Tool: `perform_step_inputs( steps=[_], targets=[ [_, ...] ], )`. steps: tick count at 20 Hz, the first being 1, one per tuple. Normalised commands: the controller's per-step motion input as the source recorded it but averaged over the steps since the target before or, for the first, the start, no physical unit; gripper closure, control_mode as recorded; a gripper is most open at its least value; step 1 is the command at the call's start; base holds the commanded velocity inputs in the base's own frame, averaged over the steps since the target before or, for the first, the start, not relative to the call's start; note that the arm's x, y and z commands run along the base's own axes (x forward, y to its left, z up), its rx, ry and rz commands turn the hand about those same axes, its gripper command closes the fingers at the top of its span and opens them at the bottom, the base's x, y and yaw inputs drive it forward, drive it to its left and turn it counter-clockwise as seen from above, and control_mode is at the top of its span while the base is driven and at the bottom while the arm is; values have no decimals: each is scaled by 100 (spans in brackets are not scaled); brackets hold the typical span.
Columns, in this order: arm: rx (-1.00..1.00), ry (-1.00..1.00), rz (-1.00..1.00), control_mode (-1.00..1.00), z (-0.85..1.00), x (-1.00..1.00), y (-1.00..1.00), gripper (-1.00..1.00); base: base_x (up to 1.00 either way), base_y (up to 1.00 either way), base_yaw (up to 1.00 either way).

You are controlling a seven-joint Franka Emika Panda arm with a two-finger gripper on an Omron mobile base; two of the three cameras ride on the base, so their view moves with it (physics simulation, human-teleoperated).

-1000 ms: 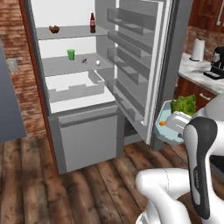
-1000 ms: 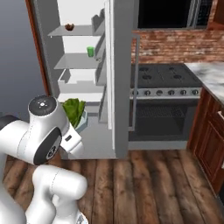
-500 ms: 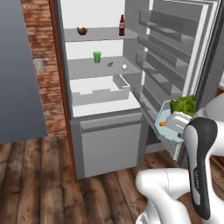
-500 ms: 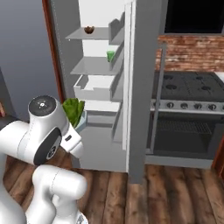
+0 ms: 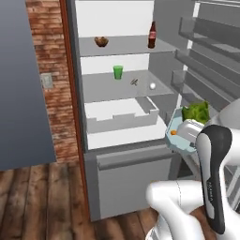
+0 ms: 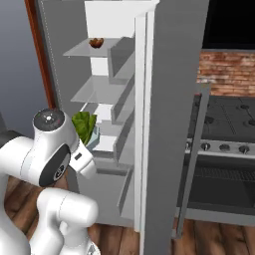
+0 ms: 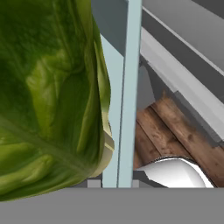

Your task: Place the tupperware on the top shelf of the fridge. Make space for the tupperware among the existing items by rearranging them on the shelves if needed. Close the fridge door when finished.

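Observation:
The tupperware (image 5: 183, 132), a pale blue box of green lettuce with an orange piece, hangs in front of the open fridge, right of the white drawer tray (image 5: 121, 117). Its blue wall (image 7: 130, 87) runs down between the tips of my gripper (image 7: 116, 184), which is shut on it; the lettuce (image 7: 48, 96) looms beside it. The top shelf (image 5: 126, 47) carries a brown lump (image 5: 101, 41) on the left and a dark bottle (image 5: 152, 35) on the right. One shelf lower stand a green cup (image 5: 118, 72), a tiny brown thing (image 5: 134, 82) and a white ball (image 5: 152, 86). The fridge door (image 6: 174, 124) stands open.
The door's grey racks (image 5: 206, 58) jut out just right of the tupperware. Below the shelves is a grey drawer front (image 5: 133, 183). A brick wall (image 5: 47, 70) and grey panel (image 5: 18, 93) flank the fridge's left; a stove (image 6: 224, 134) stands beyond the door. The floor is wood.
The whole picture has shifted and the fridge looms larger and nearer: the base has driven toward it. The tupperware stays in my grip at the same place beside the arm.

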Motion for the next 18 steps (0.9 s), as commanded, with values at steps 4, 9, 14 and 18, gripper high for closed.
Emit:
perform_step_inputs(
  steps=[4, 9, 14, 18],
  targets=[
    [0, 0, 0, 100, 0, 0, 0, 100, 91, 0, 8],
    [0, 0, 0, 100, 0, 0, 0, 100, 83, 0, 7],
    [0, 0, 0, 100, 0, 0, 0, 100, 76, 0, 5],
    [0, 0, 1, -100, 2, 9, 0, 100, 44, 0, 2]
  ],
)
